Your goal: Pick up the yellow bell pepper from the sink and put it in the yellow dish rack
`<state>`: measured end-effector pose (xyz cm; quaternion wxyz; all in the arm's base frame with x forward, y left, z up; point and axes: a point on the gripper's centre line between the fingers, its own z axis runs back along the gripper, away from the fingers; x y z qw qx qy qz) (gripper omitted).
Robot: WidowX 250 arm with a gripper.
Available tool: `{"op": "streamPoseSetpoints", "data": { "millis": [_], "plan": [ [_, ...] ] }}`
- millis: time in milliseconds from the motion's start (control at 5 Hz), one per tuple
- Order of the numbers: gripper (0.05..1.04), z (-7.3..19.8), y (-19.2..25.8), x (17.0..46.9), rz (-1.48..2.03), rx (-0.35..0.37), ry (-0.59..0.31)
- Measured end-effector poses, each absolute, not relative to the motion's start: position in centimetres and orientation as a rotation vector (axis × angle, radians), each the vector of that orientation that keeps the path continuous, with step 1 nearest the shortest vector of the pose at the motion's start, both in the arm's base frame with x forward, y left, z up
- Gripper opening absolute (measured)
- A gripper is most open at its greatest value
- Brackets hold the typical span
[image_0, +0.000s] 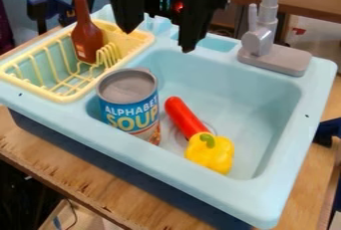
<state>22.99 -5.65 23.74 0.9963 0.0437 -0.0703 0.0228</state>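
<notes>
The gripper (158, 37) hangs over the sink's (279, 87) back edge, fingers spread, nothing between them! Below it, inside the basin, sit the soup can (130, 103), red item (184, 117) and yellow pepper (210, 153).

Wooden tabletop (67, 175), perhaps plywood, with a light blue, dark-based toy sink (166, 162) on it.

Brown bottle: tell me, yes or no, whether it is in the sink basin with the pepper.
No, the brown bottle is in the yellow rack, beside the basin.
</notes>
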Motion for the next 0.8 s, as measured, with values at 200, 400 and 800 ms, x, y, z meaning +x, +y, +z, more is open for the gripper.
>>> {"op": "streamPoseSetpoints", "data": {
  "millis": [200, 400, 800],
  "plan": [
    [1.002, 23.1, -5.7, 22.9, 0.047, 0.091, -0.116],
    [1.002, 21.7, -7.2, 22.2, 0.009, 0.068, -0.092],
    [1.002, 19.6, -10.0, 20.8, -0.135, 0.059, -0.037]
  ]
}}
